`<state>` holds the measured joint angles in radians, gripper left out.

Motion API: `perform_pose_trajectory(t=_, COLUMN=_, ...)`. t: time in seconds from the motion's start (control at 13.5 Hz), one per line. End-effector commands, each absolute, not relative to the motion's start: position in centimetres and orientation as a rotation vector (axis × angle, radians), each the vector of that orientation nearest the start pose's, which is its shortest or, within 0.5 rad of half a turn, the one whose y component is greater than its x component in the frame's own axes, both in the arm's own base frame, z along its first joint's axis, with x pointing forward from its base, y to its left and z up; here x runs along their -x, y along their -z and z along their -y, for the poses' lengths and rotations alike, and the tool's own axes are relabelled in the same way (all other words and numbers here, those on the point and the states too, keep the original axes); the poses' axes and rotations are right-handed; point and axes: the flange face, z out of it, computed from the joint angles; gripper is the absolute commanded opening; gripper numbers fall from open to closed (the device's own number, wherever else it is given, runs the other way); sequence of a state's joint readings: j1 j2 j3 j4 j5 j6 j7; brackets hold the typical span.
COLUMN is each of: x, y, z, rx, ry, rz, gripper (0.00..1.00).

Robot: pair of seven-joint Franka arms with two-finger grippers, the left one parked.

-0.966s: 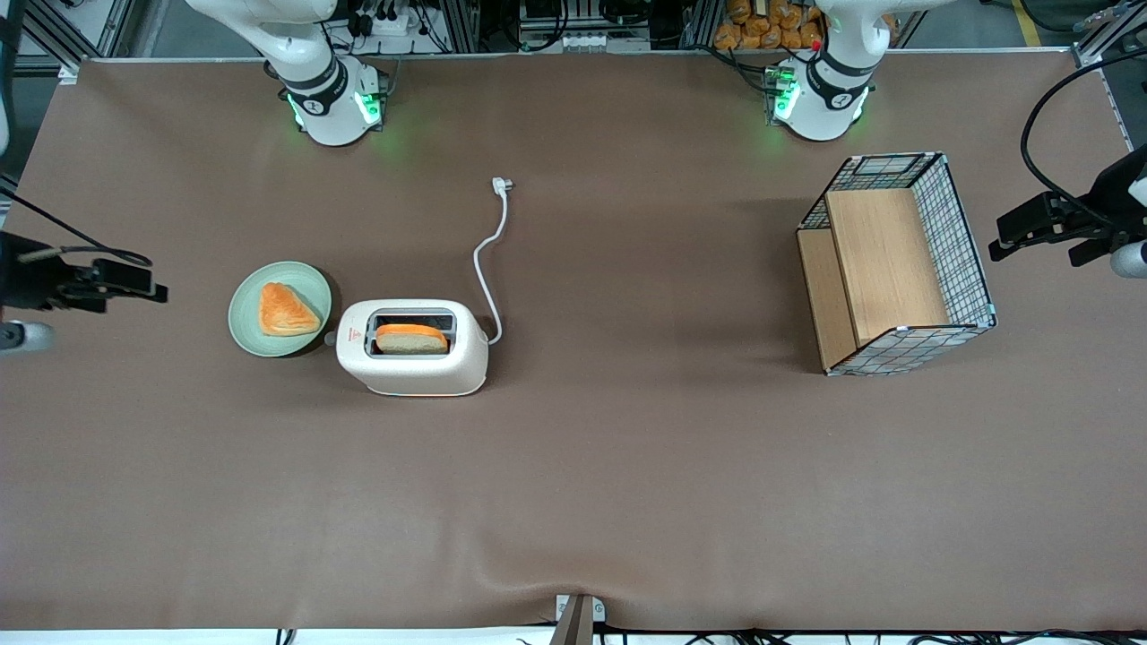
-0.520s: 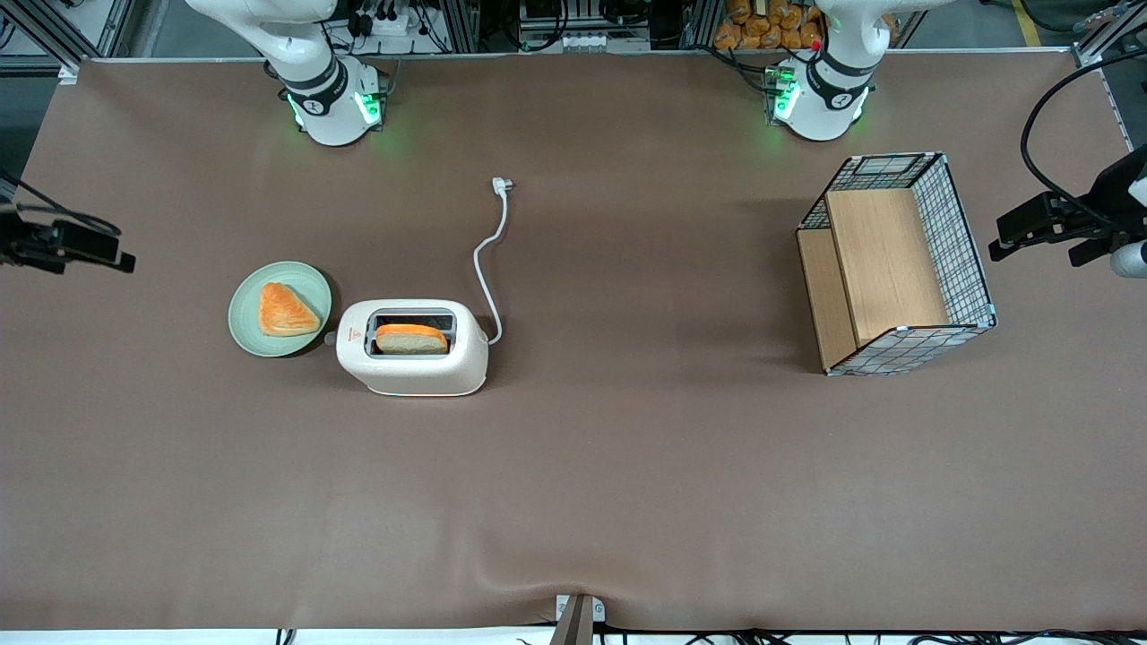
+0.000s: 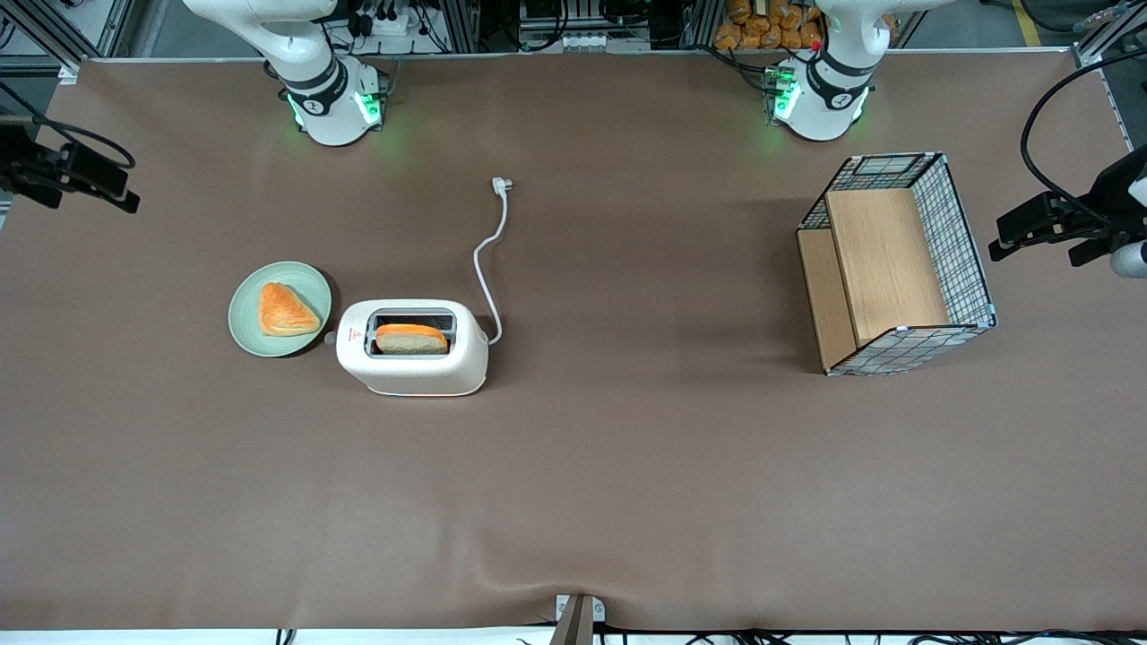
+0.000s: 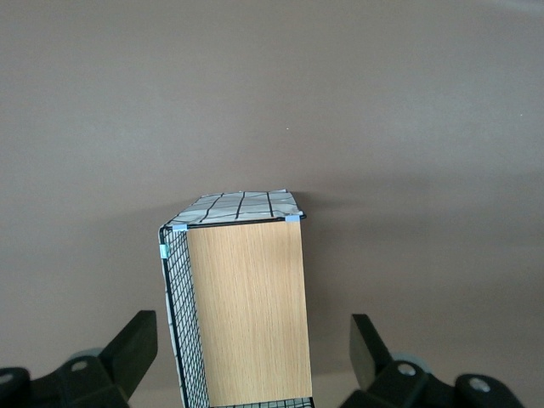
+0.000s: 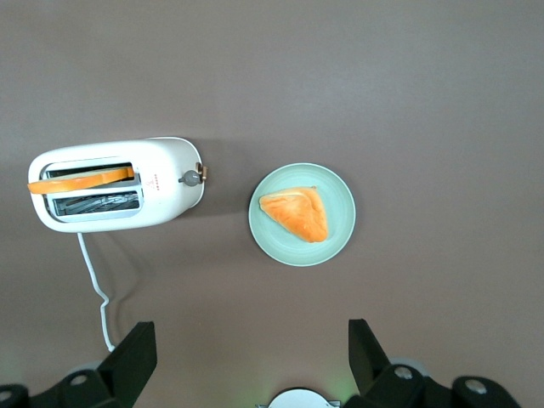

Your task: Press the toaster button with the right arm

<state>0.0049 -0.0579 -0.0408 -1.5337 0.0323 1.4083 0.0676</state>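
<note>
The cream-white toaster point(image 3: 412, 358) stands mid-table with an orange-crusted bread slice point(image 3: 410, 337) in its slot. It also shows in the right wrist view point(image 5: 166, 183). The small grey toaster button point(image 3: 330, 339) sticks out of its narrow end, facing a green plate; it also shows in the right wrist view point(image 5: 190, 178). The right arm's gripper point(image 3: 116, 186) hovers at the working arm's end of the table, well away from the toaster and farther from the front camera than the plate. In the wrist view the gripper point(image 5: 251, 357) is open and empty.
A green plate point(image 3: 246, 327) with an orange pastry point(image 3: 287, 309) lies beside the button end. The white cord point(image 3: 488, 246) runs from the toaster to its plug point(image 3: 501, 184). A wire basket with wooden boards point(image 3: 896, 264) stands toward the parked arm's end.
The right arm's gripper has moved farther from the front camera along the table's end. The toaster, plate and basket have not moved.
</note>
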Motion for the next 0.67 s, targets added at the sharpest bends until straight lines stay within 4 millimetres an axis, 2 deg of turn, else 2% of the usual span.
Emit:
perform_pose_trajectory(t=0.0, x=-51.2, y=-65.6, z=3.2, rx=3.125, ry=-0.1, rz=-0.073, gripper=1.0)
perform_pose_trajectory(t=0.15, x=-51.3, y=-65.4, z=4.4, rx=3.122, ry=-0.107, rz=-0.032, gripper=1.0)
perform_pose_trajectory(t=0.37, x=-51.4, y=-65.3, z=4.1, rx=3.12, ry=-0.105, rz=-0.156, gripper=1.0)
perform_pose_trajectory(t=0.59, x=-51.8, y=-64.7, z=4.2, rx=3.123, ry=-0.127, rz=-0.164, gripper=1.0)
